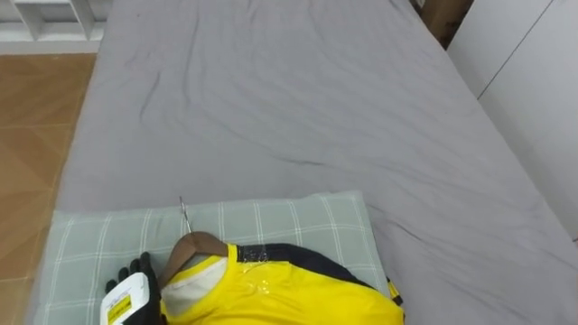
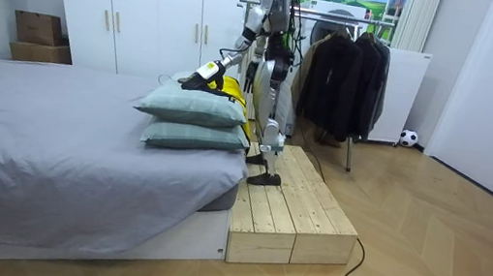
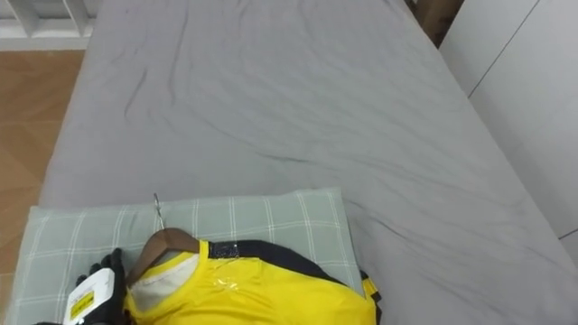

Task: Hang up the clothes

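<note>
Plainly the hanging itself is not yet done. The yellow garment lies on the upper checked pillow at the head of the bed. It is already on a wooden hanger, whose thin metal hook points up the bed, away from the robot. Lying flat with its collar spread over the hanger's shoulders, the garment keeps its shape and leaves the neck and hook exposed. That is probably why it sits on the raised, soft pillow rather than down on the sheet.

The left robot hand is at the lower left of the eye views, right against the hanger's near arm and the garment's collar. It is still open, not yet clamped on the wood. Its position suggests the step in hand is taking the hanger by its shoulder, leaving the hook free for a rail.

In the room view the robot stands on a wooden platform at the bed's head end, its arm reaching out over the two stacked pillows. Behind it is a clothes rail with dark coats on it, the likely destination. A lift and a turn toward that rail look to be what remains. The loose fabric may slip off a shoulder if the hanger tilts.
</note>
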